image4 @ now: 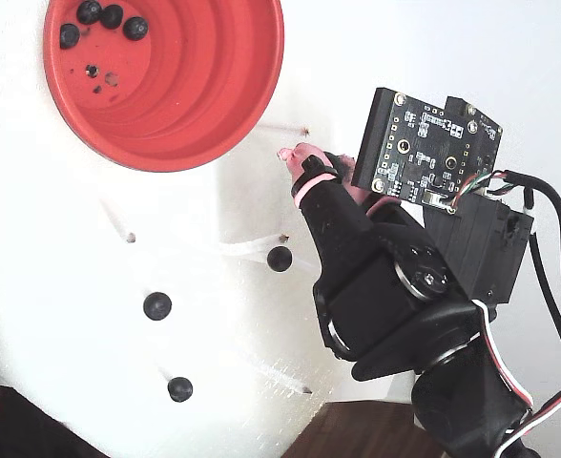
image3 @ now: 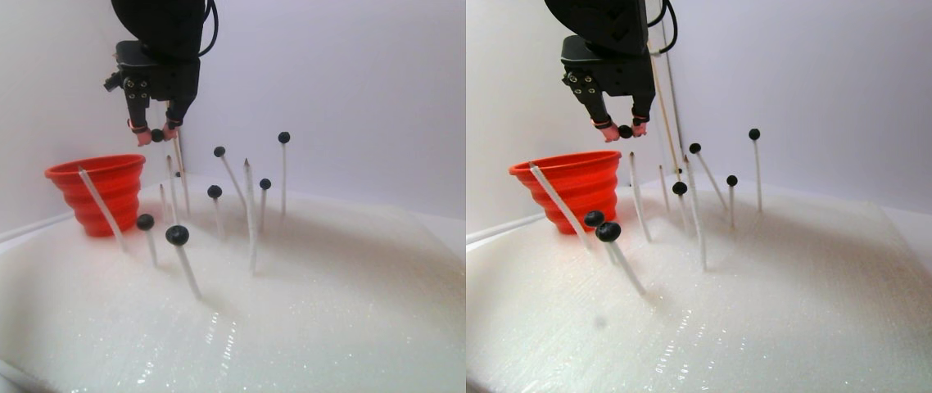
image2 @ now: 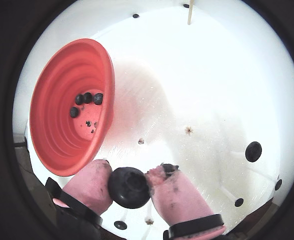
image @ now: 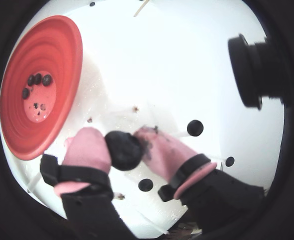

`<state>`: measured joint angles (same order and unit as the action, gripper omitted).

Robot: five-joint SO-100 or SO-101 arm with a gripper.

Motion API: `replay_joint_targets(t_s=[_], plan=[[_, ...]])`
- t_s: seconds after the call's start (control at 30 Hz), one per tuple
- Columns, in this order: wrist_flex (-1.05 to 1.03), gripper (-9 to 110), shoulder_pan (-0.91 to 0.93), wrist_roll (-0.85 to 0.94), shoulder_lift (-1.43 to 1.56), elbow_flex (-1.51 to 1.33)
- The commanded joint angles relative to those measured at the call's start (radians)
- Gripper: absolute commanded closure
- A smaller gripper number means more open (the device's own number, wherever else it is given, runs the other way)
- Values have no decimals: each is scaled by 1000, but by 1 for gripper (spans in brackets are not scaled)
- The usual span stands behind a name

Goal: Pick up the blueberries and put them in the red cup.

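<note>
Held berry: one of the blueberries (image: 123,149) is pinched between the two pink-covered fingertips (image: 89,149); in the stereo pair view it is seen raised well above the white foam sheet (image3: 310,311).
Gripper: the gripper (image2: 129,186) has its jaws pressed onto the berry from both sides; dark smears are visible on the pink pads in both wrist views.
Gripper position: in the stereo pair view the gripper (image3: 156,134) is seen above and just to the right of the cup's rim, not over its opening.
Cup: the red cup (image2: 72,107) stands upright on the foam sheet, near its left rear part in the stereo pair view.
Cup contents: four berries (image4: 112,16) are counted on the cup's base, grouped to one side; small dark specks are noted beside them.
Remaining berries: several berries sit on the tips of thin white sticks (image3: 187,270) planted in the foam; six are counted in the left half of the stereo pair view, at differing heights.
Bare sticks: some sticks carry nothing on their tips, one of them leaning in front of the cup.
Fixed view: three stick-mounted berries (image4: 279,259) are seen below the cup, with the arm to their right.
Surroundings: a plain pale wall (image3: 351,82) is seen behind the sheet.
</note>
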<state>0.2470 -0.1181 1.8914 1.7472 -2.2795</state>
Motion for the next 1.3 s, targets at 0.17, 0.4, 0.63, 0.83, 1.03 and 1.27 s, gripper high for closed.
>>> replay_joint_targets(t_s=[0.17,0.4,0.63,0.83,1.03,1.27], plan=[[-31,89,-71,-15,118,48],[-31,89,-117,-29,72,91],[-31,89,-150,-38,20,129],[-9,89,-175,-41,-43,149],[14,89,-193,-46,-89,169],[29,89,-202,-58,-121,198]])
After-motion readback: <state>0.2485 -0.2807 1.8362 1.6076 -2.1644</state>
